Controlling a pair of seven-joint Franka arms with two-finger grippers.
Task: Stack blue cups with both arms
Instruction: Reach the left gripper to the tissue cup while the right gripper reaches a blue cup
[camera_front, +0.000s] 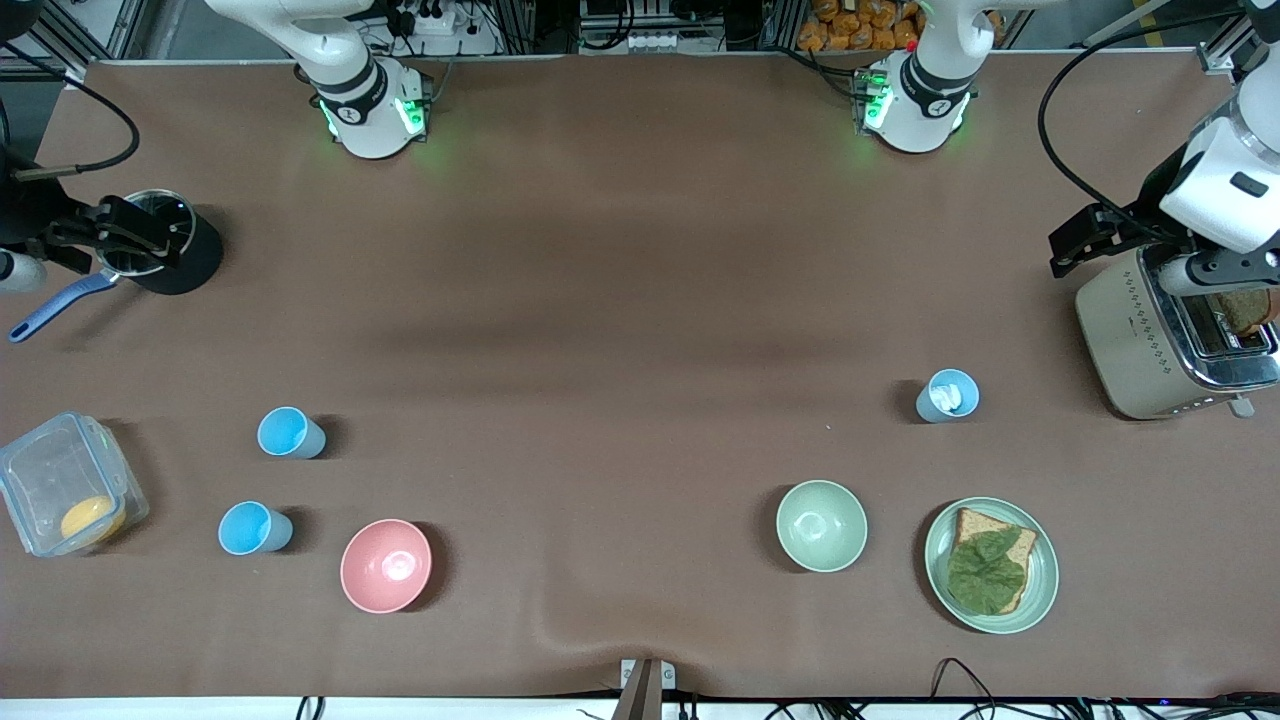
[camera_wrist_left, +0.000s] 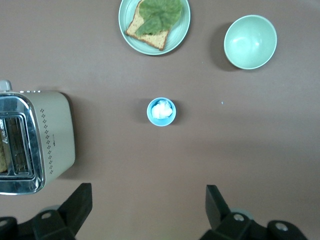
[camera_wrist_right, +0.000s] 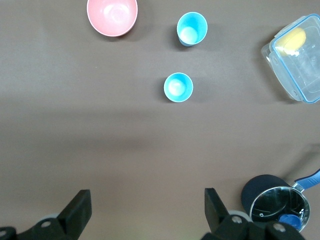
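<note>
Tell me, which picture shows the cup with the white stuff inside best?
The left wrist view: the cup sits mid-picture, seen straight from above, so the white lump inside shows clearly. The front view shows the same cup smaller, near the toaster. The right wrist view misses it, showing only two other blue cups.

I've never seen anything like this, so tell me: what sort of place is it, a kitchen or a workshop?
Probably a robotics lab staged as a kitchen: two white arms bolted to a brown-covered table, cables along its edges, and breakfast props such as a toaster and blue cups.
</note>
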